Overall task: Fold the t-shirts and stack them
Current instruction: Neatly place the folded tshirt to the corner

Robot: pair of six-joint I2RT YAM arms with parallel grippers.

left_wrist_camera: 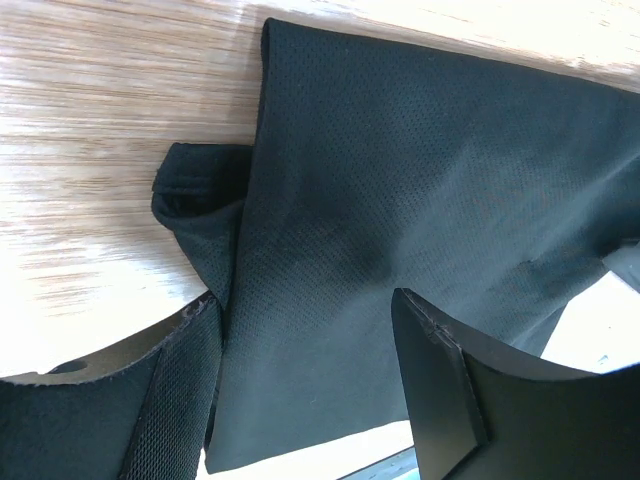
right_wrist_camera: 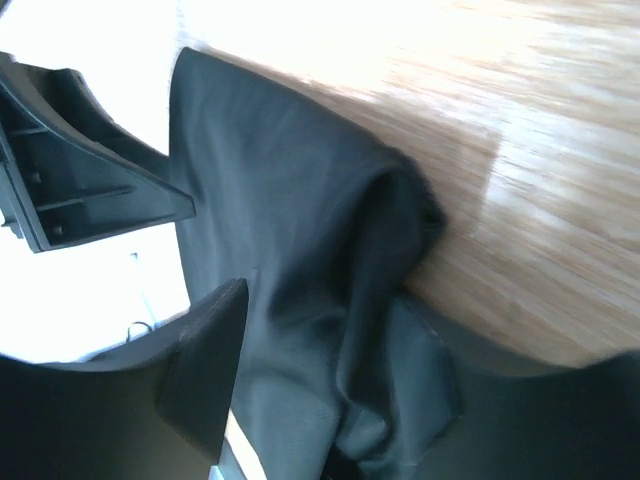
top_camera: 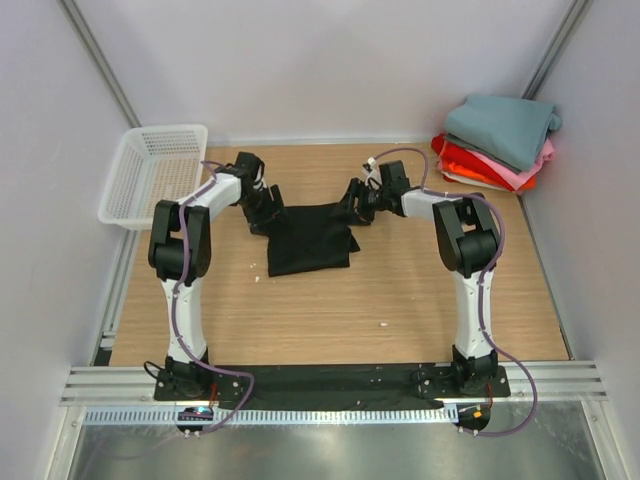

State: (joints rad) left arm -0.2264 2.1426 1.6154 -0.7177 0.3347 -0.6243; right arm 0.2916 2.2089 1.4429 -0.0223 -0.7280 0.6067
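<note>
Because black t-shirt (top_camera: 310, 238) is limp, light, pinch edge folds between jaws; left jaws part-open, right jaws part-open.

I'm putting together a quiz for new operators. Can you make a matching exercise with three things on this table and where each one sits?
Things:
1. black shirt
2. basket
3. pile of folded shirts

Places:
A. far right corner of the table
B. far left corner
C. middle, partly folded

Pairs: 1-C, 2-B, 3-A
</note>
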